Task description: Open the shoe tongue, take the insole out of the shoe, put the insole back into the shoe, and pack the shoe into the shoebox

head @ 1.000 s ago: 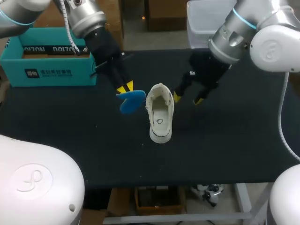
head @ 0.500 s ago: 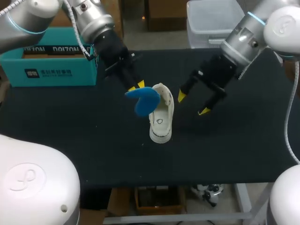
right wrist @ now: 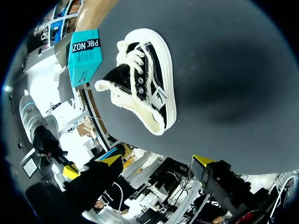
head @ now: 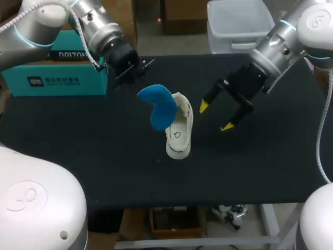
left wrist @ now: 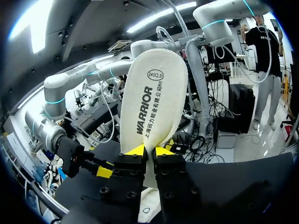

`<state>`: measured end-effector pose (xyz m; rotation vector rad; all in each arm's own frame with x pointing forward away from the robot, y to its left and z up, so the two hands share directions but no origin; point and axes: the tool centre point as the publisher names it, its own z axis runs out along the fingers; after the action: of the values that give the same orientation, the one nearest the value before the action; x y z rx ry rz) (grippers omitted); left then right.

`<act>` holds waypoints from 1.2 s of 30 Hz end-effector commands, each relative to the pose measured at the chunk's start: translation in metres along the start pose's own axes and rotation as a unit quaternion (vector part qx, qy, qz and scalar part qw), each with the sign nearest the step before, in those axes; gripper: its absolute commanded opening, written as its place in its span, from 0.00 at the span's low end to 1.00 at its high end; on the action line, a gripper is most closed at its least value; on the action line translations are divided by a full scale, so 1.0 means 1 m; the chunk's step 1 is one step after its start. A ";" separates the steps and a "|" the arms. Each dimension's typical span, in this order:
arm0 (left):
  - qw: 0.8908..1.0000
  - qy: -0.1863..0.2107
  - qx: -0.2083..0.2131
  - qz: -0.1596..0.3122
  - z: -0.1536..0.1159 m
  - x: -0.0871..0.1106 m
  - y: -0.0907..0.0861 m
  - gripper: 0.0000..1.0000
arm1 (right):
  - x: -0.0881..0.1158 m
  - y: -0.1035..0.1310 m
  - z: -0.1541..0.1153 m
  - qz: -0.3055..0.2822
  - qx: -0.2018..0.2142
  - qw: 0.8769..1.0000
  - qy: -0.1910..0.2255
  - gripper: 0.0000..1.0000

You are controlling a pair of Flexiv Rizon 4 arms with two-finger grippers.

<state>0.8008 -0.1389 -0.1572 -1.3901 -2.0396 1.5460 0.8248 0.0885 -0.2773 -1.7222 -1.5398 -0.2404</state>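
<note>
The insole is out of the shoe and in the air. It hangs just over the left edge of the sneaker's opening, blue underside towards the head camera and cream printed face towards our left wrist. Our left gripper has its fingers pinched tight on one narrow end, with the rest of the insole standing free beyond them.

We judge it thin, light and bendy. Held by one end it will probably flop and curl, so the free end should lead into the shoe at a low angle. It should then be pressed flat rather than pushed, or it may buckle.

The sneaker stands on the dark worktop with its opening up and the fleecy lining spread. It looks small and light and would likely slide under any push, so steadying it by the heel wall or the side of the collar seems wise.

Our right gripper hovers just to the sneaker's right, its fingers wide apart and holding nothing. The teal shoebox sits at the worktop's far left corner, well apart from the shoe.
</note>
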 end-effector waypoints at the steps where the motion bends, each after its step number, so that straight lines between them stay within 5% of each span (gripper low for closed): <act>1: 0.994 -0.005 0.109 -0.005 -0.005 -0.002 0.014 0.00 | 0.001 0.003 -0.001 0.000 0.013 1.000 -0.001 1.00; 6: 0.992 -0.008 0.126 -0.006 -0.004 -0.002 0.014 0.00 | 0.001 0.003 -0.001 0.000 0.013 1.000 -0.001 1.00; 13: 0.993 0.001 0.118 -0.013 -0.003 -0.008 0.006 0.00 | -0.002 -0.003 0.000 0.093 -0.005 0.989 0.114 1.00; 17: 0.994 0.014 0.109 -0.009 0.000 -0.011 0.001 0.00 | -0.004 -0.008 0.005 0.125 0.003 0.981 0.146 1.00; 22: 0.995 0.030 0.097 -0.004 0.005 -0.015 0.001 0.00 | -0.004 -0.013 0.009 0.193 0.011 0.972 0.131 1.00; 36: 0.996 0.066 0.061 0.026 0.018 -0.016 0.002 0.00 | 0.007 -0.011 0.013 0.236 0.014 0.962 0.139 1.00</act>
<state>0.7984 -0.1622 -0.1606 -1.4663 -1.8142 1.5250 0.8118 0.1011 -0.2738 -1.8884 -0.8992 -0.2000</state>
